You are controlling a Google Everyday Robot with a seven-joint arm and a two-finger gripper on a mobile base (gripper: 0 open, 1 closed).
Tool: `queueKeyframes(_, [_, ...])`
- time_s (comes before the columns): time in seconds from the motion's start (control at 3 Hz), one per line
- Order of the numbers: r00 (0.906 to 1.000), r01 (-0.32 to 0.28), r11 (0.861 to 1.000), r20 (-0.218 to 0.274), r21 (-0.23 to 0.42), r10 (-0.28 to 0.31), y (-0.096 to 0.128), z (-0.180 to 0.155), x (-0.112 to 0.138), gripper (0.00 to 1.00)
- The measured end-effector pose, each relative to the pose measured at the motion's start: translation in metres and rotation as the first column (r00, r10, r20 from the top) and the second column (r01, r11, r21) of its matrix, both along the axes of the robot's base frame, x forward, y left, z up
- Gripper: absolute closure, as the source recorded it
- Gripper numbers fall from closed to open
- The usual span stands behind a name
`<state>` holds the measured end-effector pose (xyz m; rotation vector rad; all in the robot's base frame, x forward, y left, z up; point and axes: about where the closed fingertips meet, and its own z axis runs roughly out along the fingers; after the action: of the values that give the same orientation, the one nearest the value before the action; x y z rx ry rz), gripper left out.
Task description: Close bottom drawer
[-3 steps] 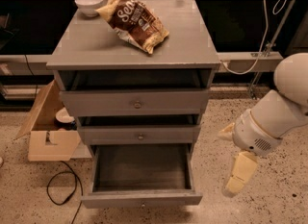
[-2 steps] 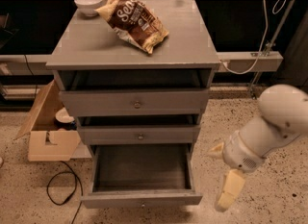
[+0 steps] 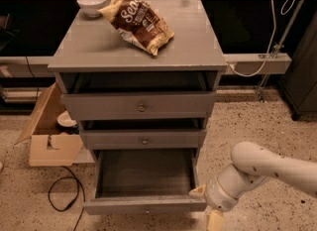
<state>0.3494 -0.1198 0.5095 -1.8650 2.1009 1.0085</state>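
Observation:
The bottom drawer (image 3: 144, 205) of the grey cabinet (image 3: 138, 51) is pulled far out, and its inside looks empty. Its low front panel has a tiny knob at the centre. The middle drawer (image 3: 143, 139) and the tall top drawer (image 3: 140, 106) stand slightly out. My gripper (image 3: 212, 214) is at the bottom edge of the view, just right of the bottom drawer's front right corner. One of its cream fingers (image 3: 214, 221) points left, and the other points down and runs partly out of the frame. The white arm (image 3: 267, 168) comes in from the right.
A brown chip bag (image 3: 137, 23) and a white bowl (image 3: 92, 3) lie on the cabinet top. An open cardboard box (image 3: 49, 136) sits on the floor to the left, with a black cable (image 3: 64, 195) in front of it. A rail with a white cable (image 3: 257, 64) runs behind on the right.
My arm and gripper have moved down and to the left, from well right of the cabinet to the bottom drawer's front right corner. The drawer stands as open as before.

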Motion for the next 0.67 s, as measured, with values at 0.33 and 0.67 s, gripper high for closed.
queueKeyframes(0.33, [0.9993,-0.004,1.0,-0.037,0.028,0.005,0.0068,-0.0259,-0.0089,0.0])
queueKeyframes(0.67, [0.9993,-0.004,1.0,-0.037,0.028,0.005,0.0068,-0.026,-0.0089,0.0])
